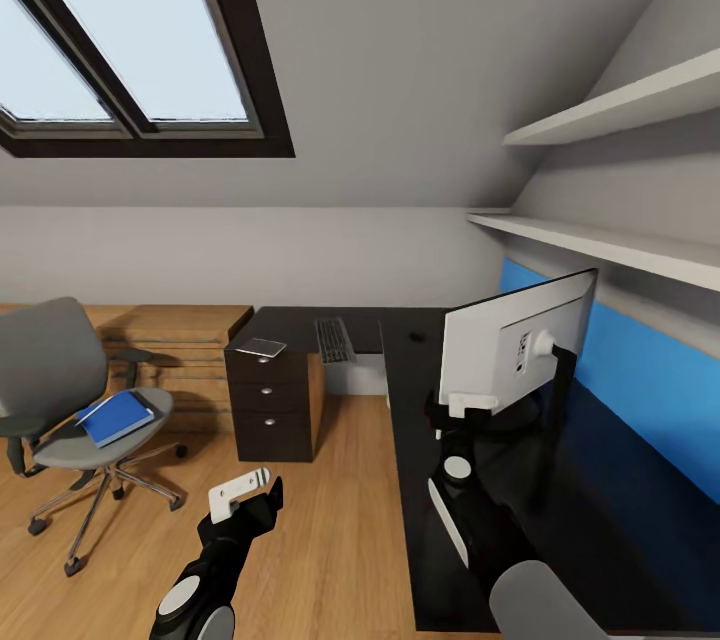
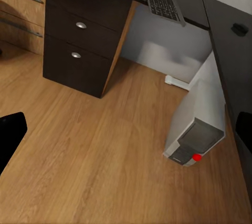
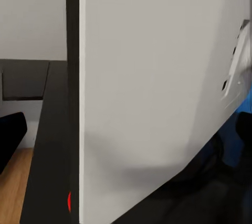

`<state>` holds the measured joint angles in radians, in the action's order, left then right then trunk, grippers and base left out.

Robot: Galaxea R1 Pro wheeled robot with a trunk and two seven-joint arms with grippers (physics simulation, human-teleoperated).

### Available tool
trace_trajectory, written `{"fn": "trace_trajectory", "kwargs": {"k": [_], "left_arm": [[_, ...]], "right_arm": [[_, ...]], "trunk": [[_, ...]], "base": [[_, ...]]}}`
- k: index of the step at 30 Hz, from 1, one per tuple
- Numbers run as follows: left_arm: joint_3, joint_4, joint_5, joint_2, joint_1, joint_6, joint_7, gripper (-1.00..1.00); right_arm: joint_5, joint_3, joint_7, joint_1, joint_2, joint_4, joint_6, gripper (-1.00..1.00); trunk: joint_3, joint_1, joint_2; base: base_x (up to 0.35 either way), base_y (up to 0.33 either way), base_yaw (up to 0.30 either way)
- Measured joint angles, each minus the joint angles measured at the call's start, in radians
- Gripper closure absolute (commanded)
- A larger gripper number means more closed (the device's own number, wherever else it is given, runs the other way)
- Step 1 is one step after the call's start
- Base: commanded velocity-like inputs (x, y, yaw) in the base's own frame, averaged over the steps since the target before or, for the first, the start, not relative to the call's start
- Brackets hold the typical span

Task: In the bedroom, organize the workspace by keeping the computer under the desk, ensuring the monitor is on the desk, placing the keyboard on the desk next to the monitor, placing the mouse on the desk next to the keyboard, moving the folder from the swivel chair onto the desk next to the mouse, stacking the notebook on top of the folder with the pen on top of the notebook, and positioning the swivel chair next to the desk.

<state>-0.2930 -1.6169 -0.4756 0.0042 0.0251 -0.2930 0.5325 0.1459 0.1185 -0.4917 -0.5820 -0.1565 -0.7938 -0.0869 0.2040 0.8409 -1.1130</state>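
Glossy black, the L-shaped desk fills the lower right of the head view, its short wing running toward the centre over a dark three-drawer unit. On it, right of centre, stands the monitor, white back toward the camera. The right gripper sits at the monitor's lower left corner; its fingers are wide open at the screen's edge, but I cannot tell for certain whether they touch it. If they close on only one corner, any lift or turn could tip the wide screen on its round foot, or drag it toward the desk edge.

At the left of the frame, the grey swivel chair stands well apart from the desk, carrying the blue folder on its seat. Castors may let it roll away when the folder is taken.

The white computer tower, in the left wrist view, is under the desk top.

The keyboard lies on the short wing; near it, on the drawer end, the notebook overhangs the corner slightly and might slip off if nudged.

The left gripper hangs over bare floor at bottom centre-left, fingers apart, holding nothing.
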Motion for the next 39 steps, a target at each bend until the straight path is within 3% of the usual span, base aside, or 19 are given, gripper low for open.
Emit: {"fn": "trace_trajectory", "kwargs": {"k": [39], "left_arm": [[-0.005, 0.000, 0.000, -0.001, 0.000, 0.002, 0.000, -1.00]], "right_arm": [[0.000, -0.006, -0.052, 0.000, 0.005, 0.001, -0.001, -1.00]], "trunk": [[0.000, 0.000, 0.000]], "base": [[0.076, 0.042, 0.000]]}}
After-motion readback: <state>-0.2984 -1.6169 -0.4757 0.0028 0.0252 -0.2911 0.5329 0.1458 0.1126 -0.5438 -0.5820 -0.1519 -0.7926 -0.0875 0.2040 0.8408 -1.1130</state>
